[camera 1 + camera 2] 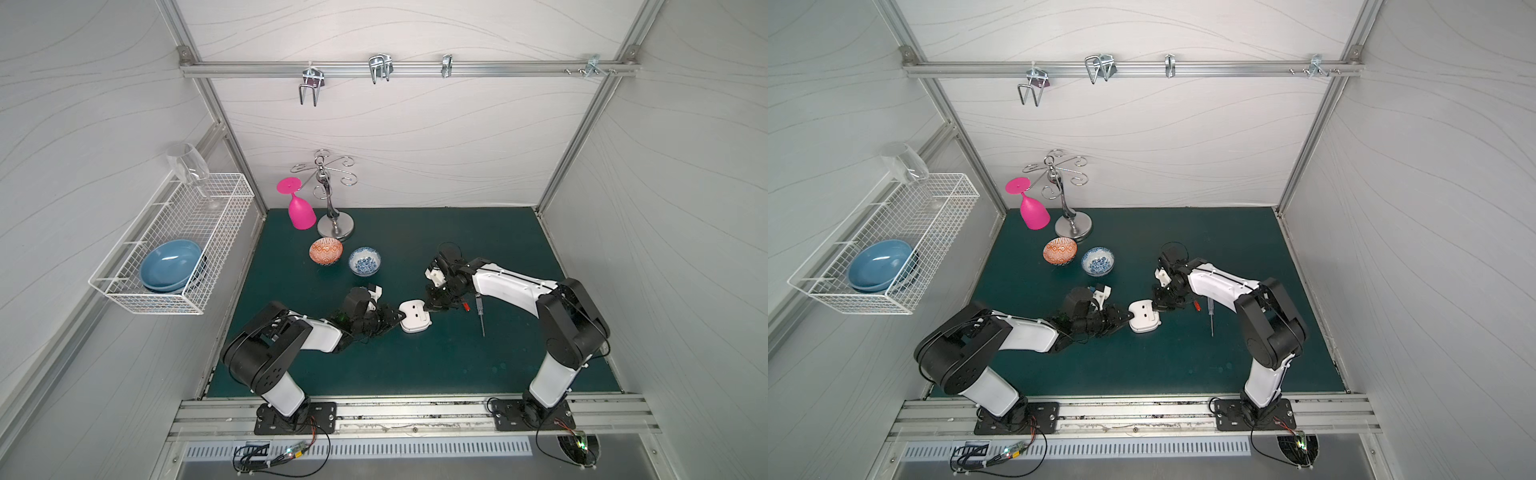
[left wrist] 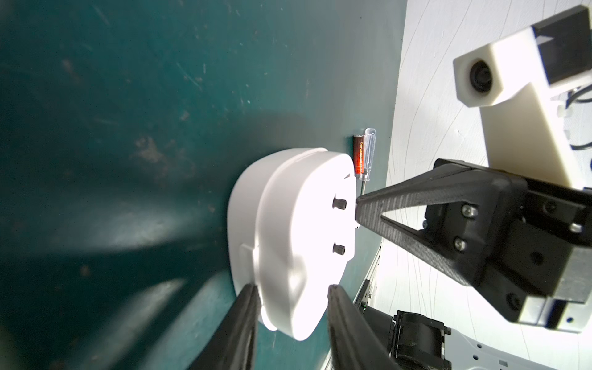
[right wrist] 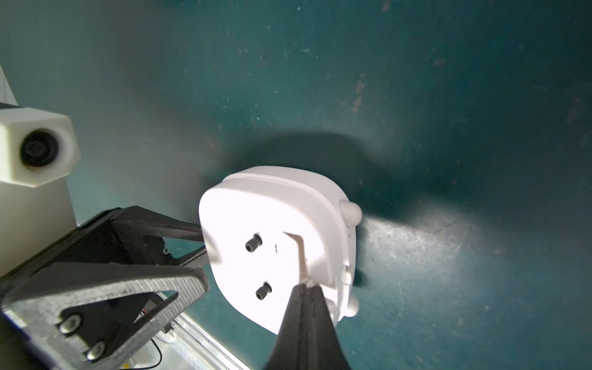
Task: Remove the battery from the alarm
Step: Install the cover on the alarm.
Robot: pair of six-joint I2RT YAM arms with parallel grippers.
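**A:** On the back of the alarm (image 3: 272,208), the right claw (image 3: 307,286) has its tips pressed together at the compartment's edge. Why there?

**B:** Working the cover, I'd judge. The left claw (image 2: 292,290) is clamped on the alarm's rim, likely so it can't slide on the table (image 1: 415,374).

**A:** And the battery (image 2: 358,156)?

**B:** Already out. It lies on the table just past the alarm, near the screwdriver (image 2: 369,153) handle.

**A:** Room to move?

**B:** There's bare table on the alarm's side nearest the arm bases. The orange bowl (image 1: 326,251) and blue bowl (image 1: 365,261) sit well beyond it. Battery and screwdriver lie close behind the right claw, so backing off needs care.
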